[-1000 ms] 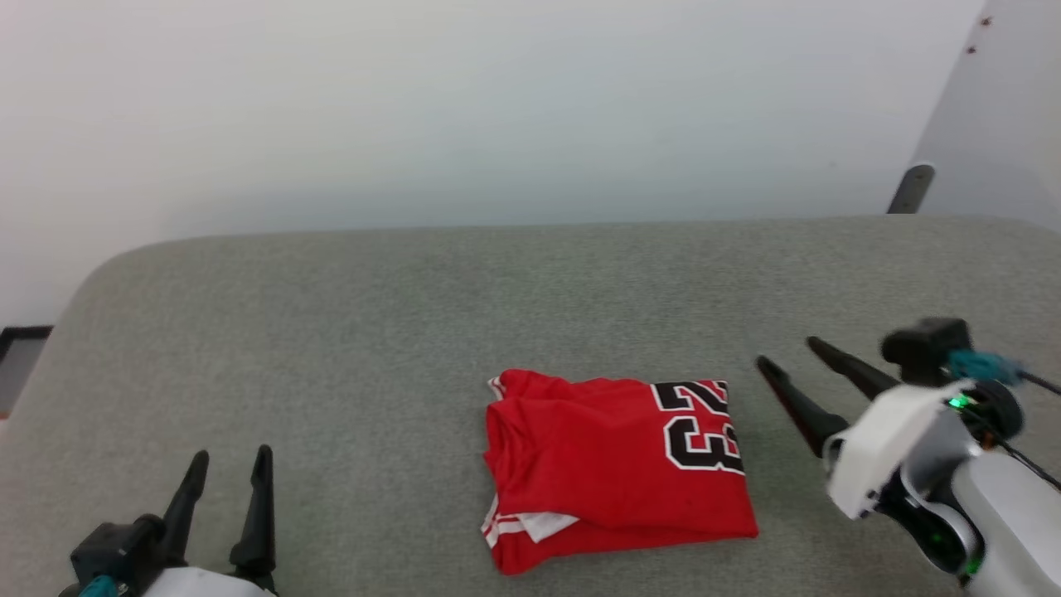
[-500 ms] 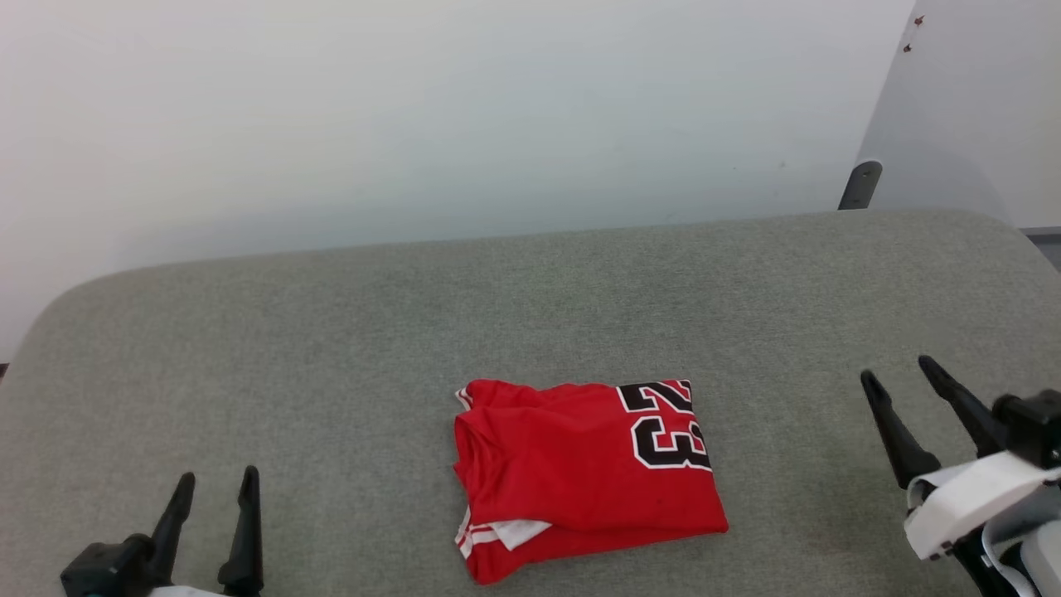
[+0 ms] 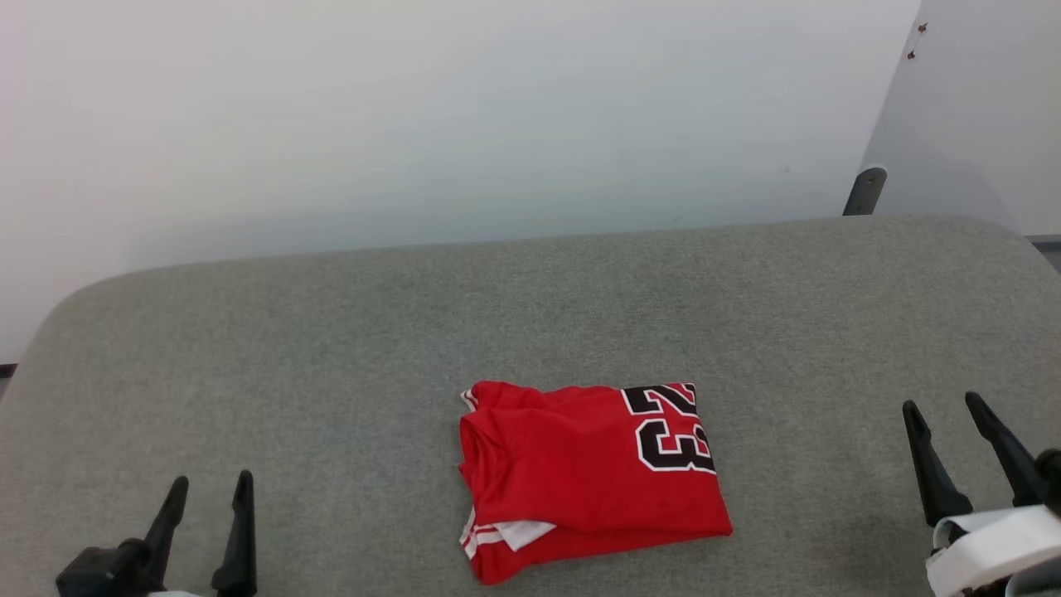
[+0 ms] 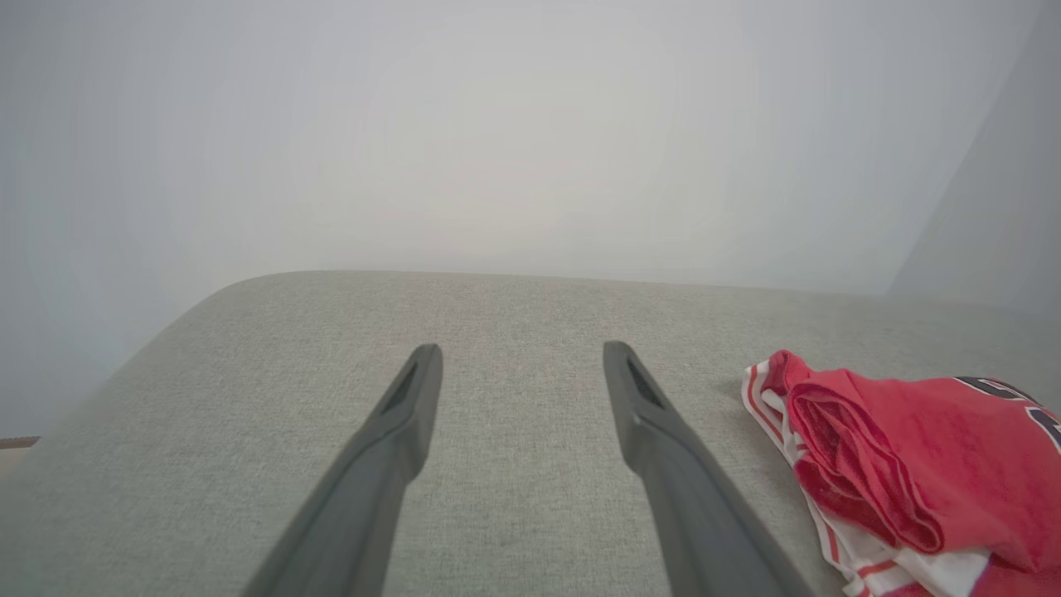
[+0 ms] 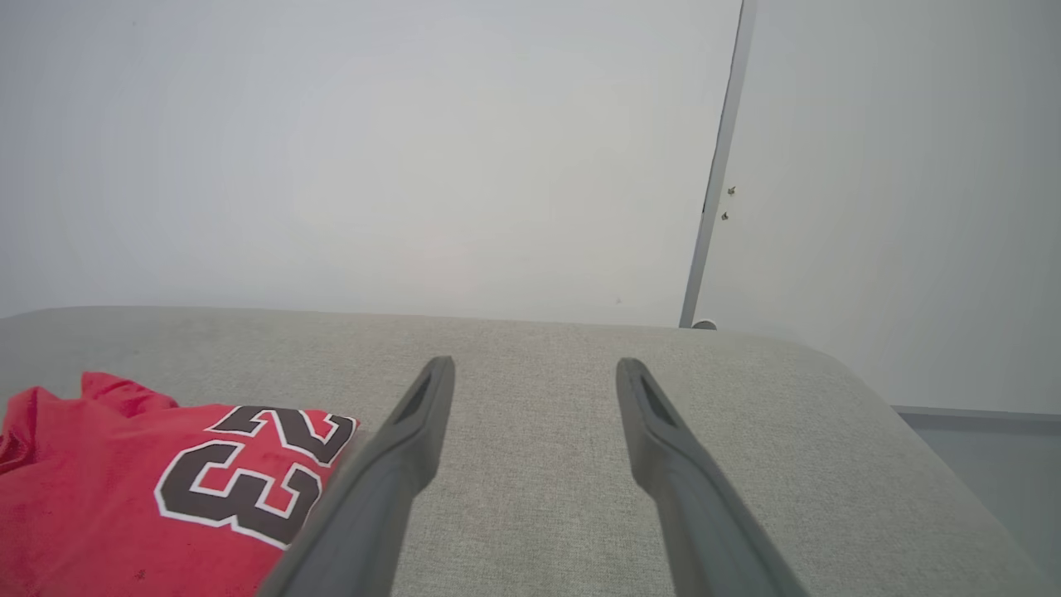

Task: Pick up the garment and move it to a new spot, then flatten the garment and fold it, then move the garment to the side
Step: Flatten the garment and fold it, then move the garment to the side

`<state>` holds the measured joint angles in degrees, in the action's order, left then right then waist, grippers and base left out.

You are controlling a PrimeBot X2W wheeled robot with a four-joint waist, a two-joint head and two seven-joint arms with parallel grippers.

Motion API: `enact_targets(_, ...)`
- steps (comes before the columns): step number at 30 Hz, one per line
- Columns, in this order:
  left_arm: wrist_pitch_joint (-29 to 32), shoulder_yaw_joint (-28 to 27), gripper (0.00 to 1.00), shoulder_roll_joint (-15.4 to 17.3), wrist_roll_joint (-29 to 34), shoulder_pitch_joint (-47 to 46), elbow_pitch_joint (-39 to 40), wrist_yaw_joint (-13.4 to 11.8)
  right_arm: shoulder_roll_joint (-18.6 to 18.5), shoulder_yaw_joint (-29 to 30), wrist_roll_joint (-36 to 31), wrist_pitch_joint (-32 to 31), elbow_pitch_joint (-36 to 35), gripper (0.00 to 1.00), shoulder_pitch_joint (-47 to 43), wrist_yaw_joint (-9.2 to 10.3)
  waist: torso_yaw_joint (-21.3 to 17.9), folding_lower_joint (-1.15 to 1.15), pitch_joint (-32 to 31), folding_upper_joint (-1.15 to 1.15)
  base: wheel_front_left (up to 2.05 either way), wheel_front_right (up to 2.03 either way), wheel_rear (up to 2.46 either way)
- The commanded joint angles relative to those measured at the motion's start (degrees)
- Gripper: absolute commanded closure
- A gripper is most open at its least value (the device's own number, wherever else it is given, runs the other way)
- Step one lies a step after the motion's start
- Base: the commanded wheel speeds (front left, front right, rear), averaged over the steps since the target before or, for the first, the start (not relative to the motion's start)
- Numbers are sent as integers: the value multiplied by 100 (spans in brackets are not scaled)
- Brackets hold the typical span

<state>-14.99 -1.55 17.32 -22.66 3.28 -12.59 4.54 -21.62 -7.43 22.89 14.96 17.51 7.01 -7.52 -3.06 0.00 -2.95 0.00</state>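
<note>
The garment [image 3: 593,477], a red jersey shirt with white-striped trim and a black, white-outlined "23", lies folded into a compact rectangle on the grey fabric-covered table [image 3: 331,348]. It sits toward the near edge, roughly midway between left and right. The number is at its far right corner. A bit of white sleeve with red stripes pokes out at its near left corner, and the left edge is bunched in soft rolls.

The left claw [image 3: 212,481] is at the near left. Its two long dark fingers point toward the far side and are spread wide, with nothing between them, well apart from the garment. The right claw [image 3: 941,404] is at the near right, also wide and empty. Its fingers lean slightly left, well clear of the garment's right edge. Both hang over bare table.

Behind the table stands a plain pale wall [image 3: 414,116]. At the far right is a pale grey panel [image 3: 978,108], with a short dark post [image 3: 864,191] at the table's far edge.
</note>
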Motion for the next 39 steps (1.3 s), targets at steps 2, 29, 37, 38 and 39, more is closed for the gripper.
enact_targets(2, -20, -33, 0, -18, 69, 11, 2, 34, 121, 147, -95, 22, -142, 0, -209, 6, 27, 0, -21, 0, 0, 0, 0)
enact_targets(29, 22, -95, 0, -57, 228, -106, 1, 33, 307, -77, -170, -226, -350, 0, -502, 6, 515, 0, 28, 0, 0, 0, 0)
enact_targets(37, 173, -6, 0, -30, 269, -49, 192, -35, 113, -711, 106, -871, -60, 0, -3, 6, 1003, 0, 200, 0, 0, 0, 0)
enact_targets(38, 203, 26, 0, -36, 283, -51, 203, -37, 90, -750, 144, -947, 0, 0, 73, 6, 1088, 0, 224, 0, 0, 0, 0)
enact_targets(39, 215, 47, 0, -38, 291, -55, 223, -39, 81, -798, 198, -1046, 69, 0, 141, 6, 1164, 0, 265, 0, 0, 0, 0)
